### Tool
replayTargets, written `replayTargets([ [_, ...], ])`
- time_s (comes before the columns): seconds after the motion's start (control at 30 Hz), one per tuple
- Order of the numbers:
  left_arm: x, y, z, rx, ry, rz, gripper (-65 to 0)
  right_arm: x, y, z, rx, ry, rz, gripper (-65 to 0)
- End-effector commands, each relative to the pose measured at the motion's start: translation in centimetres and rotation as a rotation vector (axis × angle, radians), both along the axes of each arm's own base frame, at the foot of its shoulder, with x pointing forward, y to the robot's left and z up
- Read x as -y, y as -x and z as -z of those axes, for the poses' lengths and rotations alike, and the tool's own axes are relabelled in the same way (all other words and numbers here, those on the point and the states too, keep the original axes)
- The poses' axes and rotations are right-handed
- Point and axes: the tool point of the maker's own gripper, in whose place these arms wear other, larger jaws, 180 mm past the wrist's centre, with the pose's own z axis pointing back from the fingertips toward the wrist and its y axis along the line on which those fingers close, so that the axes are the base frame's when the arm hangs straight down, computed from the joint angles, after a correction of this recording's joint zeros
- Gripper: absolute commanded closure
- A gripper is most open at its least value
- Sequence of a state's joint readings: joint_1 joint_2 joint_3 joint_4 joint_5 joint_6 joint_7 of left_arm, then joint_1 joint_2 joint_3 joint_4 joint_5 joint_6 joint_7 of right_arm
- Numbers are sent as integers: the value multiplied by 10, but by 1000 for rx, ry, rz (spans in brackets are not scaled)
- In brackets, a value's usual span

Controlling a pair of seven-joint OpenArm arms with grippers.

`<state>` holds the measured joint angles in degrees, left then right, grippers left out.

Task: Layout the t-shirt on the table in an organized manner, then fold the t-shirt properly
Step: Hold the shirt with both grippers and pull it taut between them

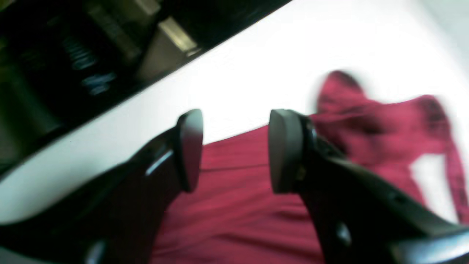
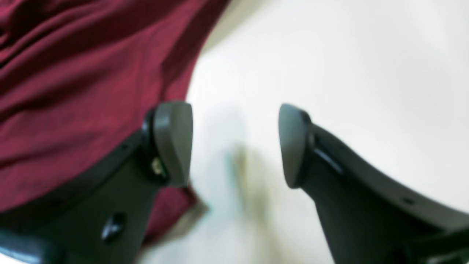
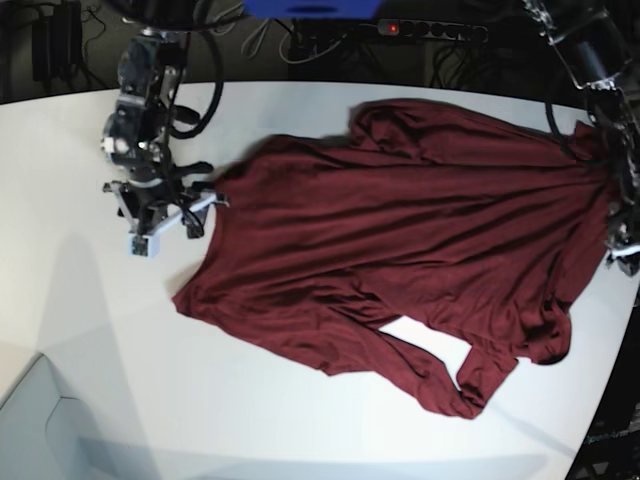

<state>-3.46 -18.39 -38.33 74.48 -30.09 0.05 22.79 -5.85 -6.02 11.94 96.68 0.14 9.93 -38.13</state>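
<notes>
Base view: t-shirt (image 3: 400, 240) lies just beside the right tool (image 3: 190, 210), jaws apart.

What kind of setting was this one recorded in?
Probably a robotics lab or test bench. A maroon t-shirt lies on a bare white table between two arms, with a power strip and loose cables behind the far edge.

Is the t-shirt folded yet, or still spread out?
Spread, not folded: the t-shirt lies open across the table, wrinkled, one sleeve trailing.

Bright glare, blurred wrist views
</notes>
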Motion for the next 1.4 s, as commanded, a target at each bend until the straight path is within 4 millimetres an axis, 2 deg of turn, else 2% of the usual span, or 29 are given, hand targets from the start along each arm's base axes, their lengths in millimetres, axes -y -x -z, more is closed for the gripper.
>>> replayTargets([
  [0.0, 1, -14, -26, 59, -46, 16, -284, -8, -4, -12, 46, 1, -25, -369],
  [0.07, 22, -29, -23, 60, -34, 65, -284, -20, 6, -11, 38, 1, -57, -369],
  [0.13, 41, -45, -14, 47, -18, 113, -284, -23, 16, -6, 17, 0, -66, -369],
  [0.27, 62, -60, 40, -75, 66, 153, -284, -27, 24, 3, -10, -17, -61, -369],
  [0.37, 59, -63, 70, -150, 125, 130, -284, -29, 29, 9, -28, -27, -57, -369],
  [0.5, 29, -57, 86, -154, 96, 44, -284, -35, 32, 22, -64, -43, -65, -368],
  [0.6, 3, -43, 93, -160, 53, -17, -284, -43, 37, 34, -99, -67, -65, -367],
  [0.7, -4, -35, 100, -191, 26, -20, -284, -48, 34, 40, -113, -80, -68, -331],
  [0.77, -5, -36, 97, -207, -10, 9, -284, -49, 35, 46, -128, -85, -71, -260],
  [0.93, -4, -36, 99, -216, -18, 18, -284, -47, 35, 46, -128, -84, -65, 0],
  [1.03, -4, -35, 100, -219, -17, 18, -284, -39, 37, 40, -114, -73, -48, 0],
  [1.1, -4, -30, 104, -230, -18, 19, -284, -23, 41, 31, -93, -55, -9, 0],
  [1.27, -4, -30, 104, -229, -17, 20, -284, 2, 45, 6, -32, -15, 48, 0],
  [1.37, -2, -30, 106, -231, -13, 20, -284, 10, 46, 3, -25, -4, 68, 0],
])
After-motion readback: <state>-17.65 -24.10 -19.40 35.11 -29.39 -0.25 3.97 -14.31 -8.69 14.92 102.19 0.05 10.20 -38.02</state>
